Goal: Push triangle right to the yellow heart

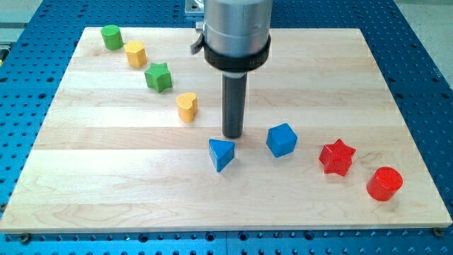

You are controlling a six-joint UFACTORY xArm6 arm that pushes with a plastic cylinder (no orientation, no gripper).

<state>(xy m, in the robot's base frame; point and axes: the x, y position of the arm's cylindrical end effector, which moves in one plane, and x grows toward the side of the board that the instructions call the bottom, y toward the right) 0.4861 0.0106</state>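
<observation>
A blue triangle (pixel 221 154) lies on the wooden board, a little below the board's middle. A yellow heart (pixel 187 107) stands up and to the left of it. My tip (pixel 233 136) rests on the board just above and slightly right of the triangle, close to its top edge. The tip is to the right of and below the yellow heart, with a clear gap between them.
A blue cube (pixel 282 139) is right of the tip. A red star (pixel 336 157) and a red cylinder (pixel 384 183) lie at the lower right. A green cylinder (pixel 111 36), a yellow hexagon (pixel 136 53) and a green star (pixel 158 76) run diagonally at the upper left.
</observation>
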